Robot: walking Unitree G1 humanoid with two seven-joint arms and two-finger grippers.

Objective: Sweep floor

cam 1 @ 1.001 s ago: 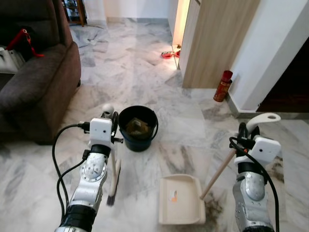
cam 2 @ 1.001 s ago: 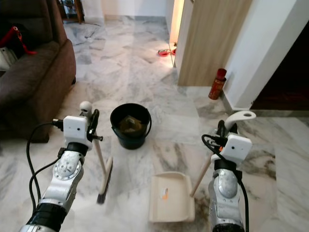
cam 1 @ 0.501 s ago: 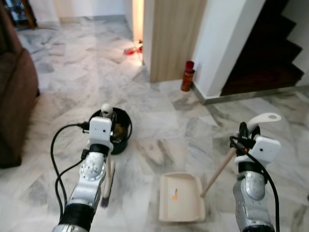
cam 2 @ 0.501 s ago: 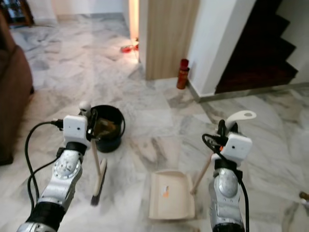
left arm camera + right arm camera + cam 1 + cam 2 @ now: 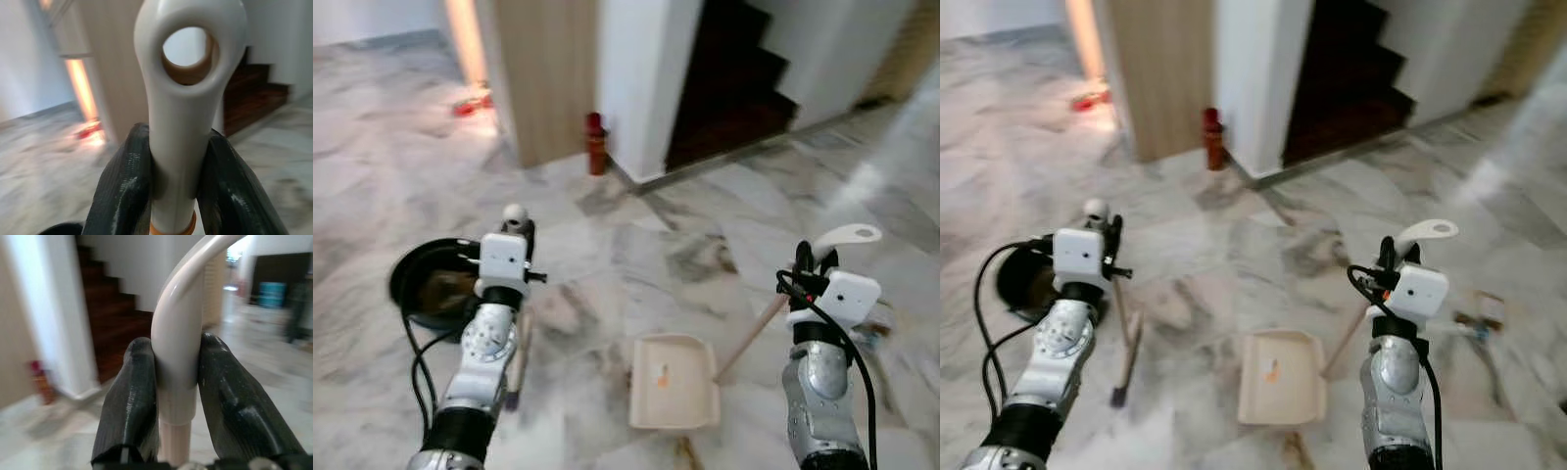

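The broom is held upright by the left claw, whose fingers are pinched on the white top of its handle; its bristles rest on the marble floor beside the left arm. The dustpan lies flat on the floor between the two arms, its long handle gripped near the curved white end by the right claw, pressed tight around it. A black bucket stands near the broom, on its far left. Small scraps are seen lying on the floor to the right, well apart from the dustpan. Little appears collected in the pan, so most of the sweeping is judged to be left.
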